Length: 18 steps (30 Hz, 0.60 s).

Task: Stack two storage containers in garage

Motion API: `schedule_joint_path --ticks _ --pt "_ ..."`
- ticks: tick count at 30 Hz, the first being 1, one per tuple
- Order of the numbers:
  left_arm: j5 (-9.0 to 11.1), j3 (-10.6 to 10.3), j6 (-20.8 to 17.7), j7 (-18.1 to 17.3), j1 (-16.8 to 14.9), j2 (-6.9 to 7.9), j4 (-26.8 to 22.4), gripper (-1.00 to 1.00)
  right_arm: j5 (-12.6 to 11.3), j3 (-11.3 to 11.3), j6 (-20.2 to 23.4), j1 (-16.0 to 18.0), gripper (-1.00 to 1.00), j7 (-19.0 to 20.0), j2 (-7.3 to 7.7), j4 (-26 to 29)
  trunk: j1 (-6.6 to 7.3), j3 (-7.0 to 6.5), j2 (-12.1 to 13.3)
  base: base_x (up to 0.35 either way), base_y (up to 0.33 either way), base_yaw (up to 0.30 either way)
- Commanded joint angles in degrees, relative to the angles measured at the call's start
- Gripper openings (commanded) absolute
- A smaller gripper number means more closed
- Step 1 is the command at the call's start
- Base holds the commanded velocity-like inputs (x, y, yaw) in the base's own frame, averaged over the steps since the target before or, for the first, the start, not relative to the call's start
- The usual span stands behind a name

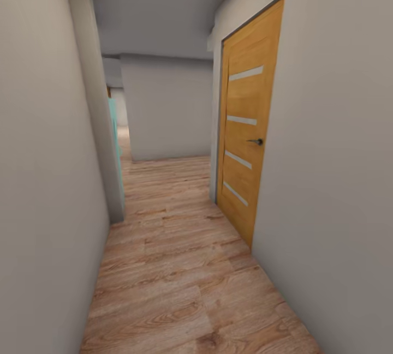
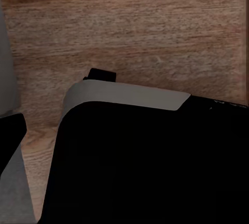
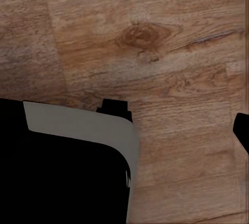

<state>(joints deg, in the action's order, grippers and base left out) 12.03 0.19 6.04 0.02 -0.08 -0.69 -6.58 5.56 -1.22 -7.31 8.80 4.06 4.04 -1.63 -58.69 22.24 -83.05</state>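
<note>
Ahead, wood-plank floor [image 1: 180,267] runs past an orange door [image 1: 245,141].

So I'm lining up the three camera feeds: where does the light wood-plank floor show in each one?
Head view: the light wood-plank floor runs down the corridor's middle and lower part, between the beige walls, past the orange wooden door on the right.
Left wrist view: it spans the upper half, behind the robot's black and grey body.
Right wrist view: it covers the upper part and one side, with a dark knot.
Shared landmark: the plank floor itself.
</note>
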Motion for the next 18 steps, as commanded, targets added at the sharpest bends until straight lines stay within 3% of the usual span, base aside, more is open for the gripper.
schedule_joint_path --ticks 1,8,18 --pt "0.4 0.0 0.1 0.0 0.0 -0.01 0.0 1.0 0.6 -0.1 -0.3 0.1 1.0 0.0 0.05 -0.2 -0.03 0.06 0.0 0.317 0.0 0.003" --pt "0.4 0.0 0.1 0.0 0.0 -0.01 0.0 1.0 0.7 -0.1 -0.4 0.1 1.0 -0.1 0.09 -0.1 -0.03 0.06 0.0 0.32 0.0 0.001" --pt "0.4 0.0 0.1 0.0 0.0 -0.01 0.0 1.0 3.0 -0.1 -0.5 0.1 1.0 -0.1 -0.1 -0.1 -0.03 0.06 0.0 0.321 0.0 0.0"
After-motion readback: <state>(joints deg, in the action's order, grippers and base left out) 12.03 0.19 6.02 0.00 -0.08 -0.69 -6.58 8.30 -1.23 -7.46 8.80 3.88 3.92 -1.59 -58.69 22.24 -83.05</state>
